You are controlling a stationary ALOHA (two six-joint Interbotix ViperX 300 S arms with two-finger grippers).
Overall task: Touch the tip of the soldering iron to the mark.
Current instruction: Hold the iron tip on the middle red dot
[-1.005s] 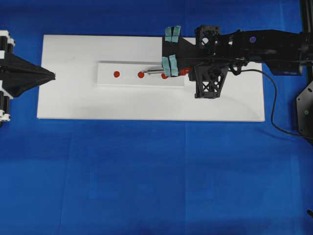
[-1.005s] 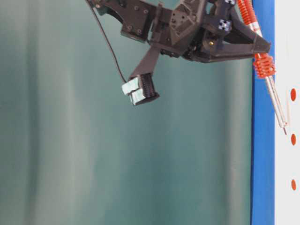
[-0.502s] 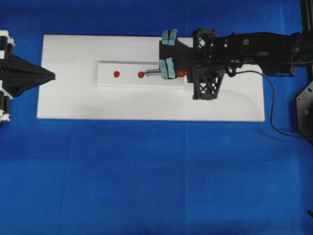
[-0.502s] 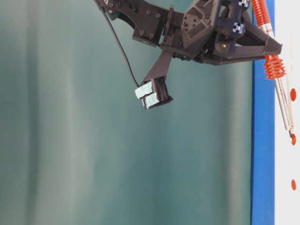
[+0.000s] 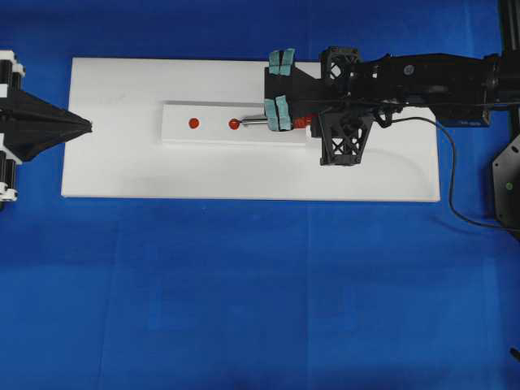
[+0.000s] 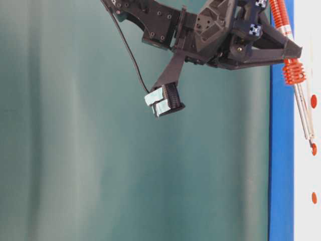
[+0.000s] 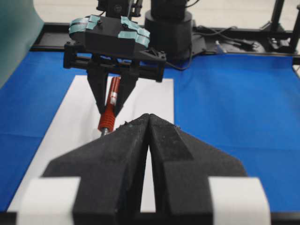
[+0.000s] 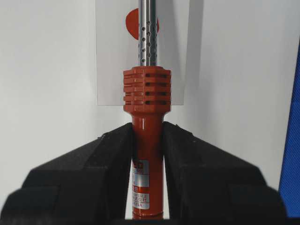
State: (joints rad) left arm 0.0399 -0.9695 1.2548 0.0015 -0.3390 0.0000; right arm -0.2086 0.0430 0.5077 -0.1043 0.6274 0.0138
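Observation:
My right gripper [image 8: 147, 124] is shut on the orange-red handle of the soldering iron [image 8: 146, 98], which slants down to the left over the white block [image 5: 211, 134]. The iron's tip [image 6: 312, 144] sits on the mark [image 5: 234, 124], the centre red dot [image 6: 314, 149]. In the right wrist view the shaft crosses the near end dot [image 8: 131, 23], and the tip is out of frame. My left gripper [image 5: 88, 126] is shut with nothing in it at the left edge of the white board [image 5: 244, 175], pointing at the block. Its closed fingertips [image 7: 148, 117] partly hide the iron [image 7: 108, 112].
The far end dot [image 5: 193, 123] lies left of the mark. A black cord [image 5: 448, 175] trails from the iron off the board's right end onto the blue cloth [image 5: 260, 292]. A dark stand [image 5: 508, 183] sits at the right edge.
A second ago the tip hung just right of and above the centre dot. The right arm moved it left and down onto the dot. Nothing has moved in the last half second.

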